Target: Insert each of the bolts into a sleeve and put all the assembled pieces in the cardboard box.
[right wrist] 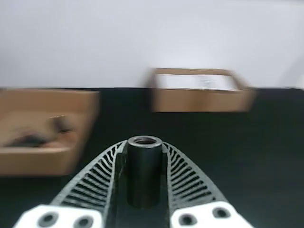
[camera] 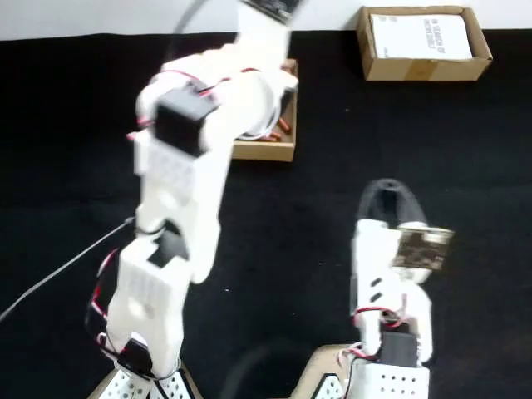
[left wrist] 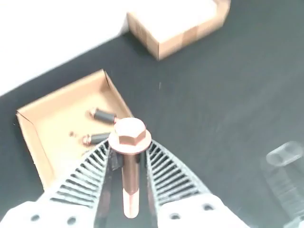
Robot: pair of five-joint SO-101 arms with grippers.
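Copper-coloured hex-flange bolt (left wrist: 129, 134) sits nearest the left wrist camera. It is clamped by its shank between the ribbed fingers (left wrist: 85, 180) of the left gripper (left wrist: 129, 147), with the head pointing towards the lens. Just beyond it, a shallow open cardboard tray (left wrist: 57, 118) lies on the black table (left wrist: 213, 104) with bolts fitted in dark sleeves loose on its floor.

From the right wrist, a black cylindrical sleeve (right wrist: 144, 175) is pinched between the closed fingers of the right gripper (right wrist: 144, 149), its hollow bore facing outward. Ahead of it, across bare table, stands the cardboard box (right wrist: 199, 100), with a white sheet (right wrist: 197, 81) lying inside.

The high view gives the layout that the wrist views lack. The white left arm (camera: 179, 191) stretches out over the tray and covers most of it. The right arm (camera: 386, 274) is drawn in near its base, well apart from both the tray and the box. The box sits at the table's far edge, beyond the right arm.
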